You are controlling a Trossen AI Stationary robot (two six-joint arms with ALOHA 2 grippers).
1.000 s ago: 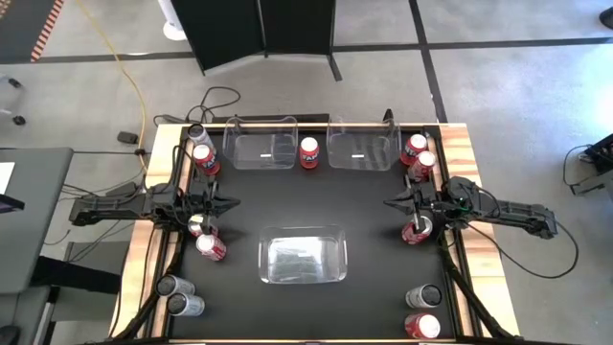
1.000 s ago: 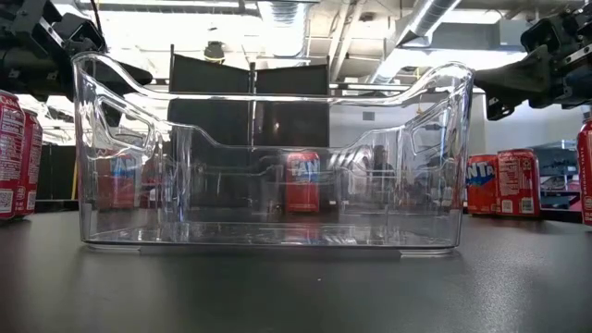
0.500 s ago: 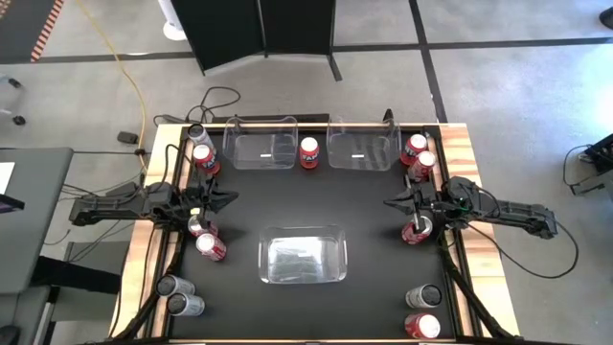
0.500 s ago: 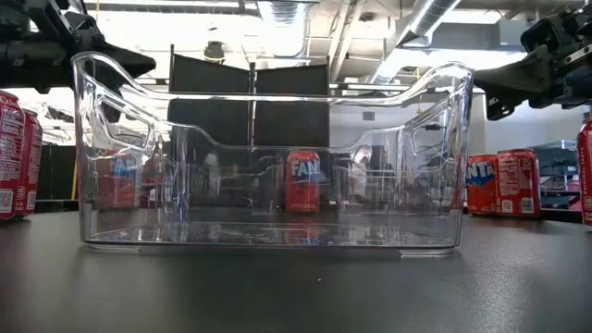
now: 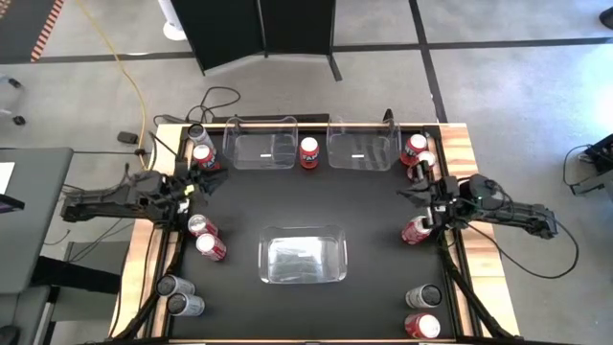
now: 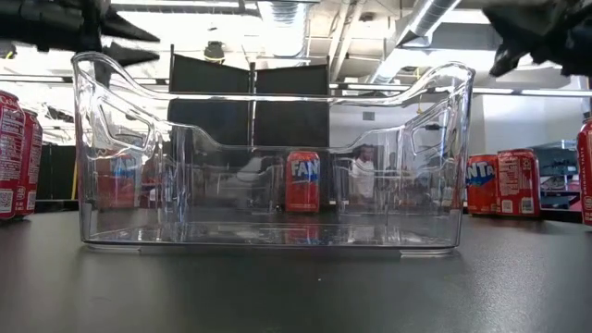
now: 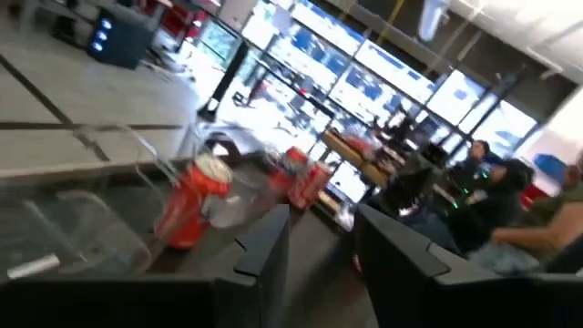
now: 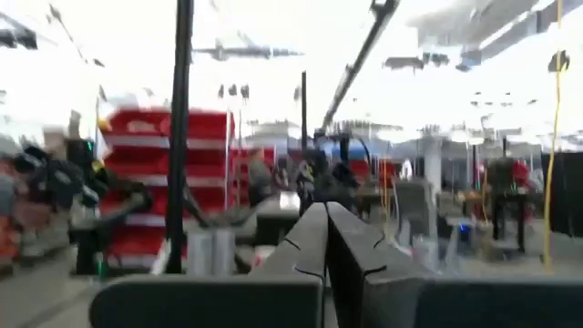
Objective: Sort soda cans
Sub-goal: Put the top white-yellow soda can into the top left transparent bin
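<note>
Red soda cans stand upright around the black table: two at the left, one between the far bins, two far right and one by the right edge. Silver cans stand near the front corners. My left gripper hovers level above the table's left side, open, with nothing between its fingers. My right gripper hangs above the right side, shut and empty, tipped upward.
Two clear bins stand at the far edge. A third clear bin sits in the middle near the front. More cans stand at far left and near right. The table's middle, between the far bins and the near bin, is bare black mat.
My left gripper has risen, rolled about its own axis, moved toward the table's far edge and opened a little, uncovering the red can below it. My right gripper has risen slightly and tipped its fingers upward, staying shut.
</note>
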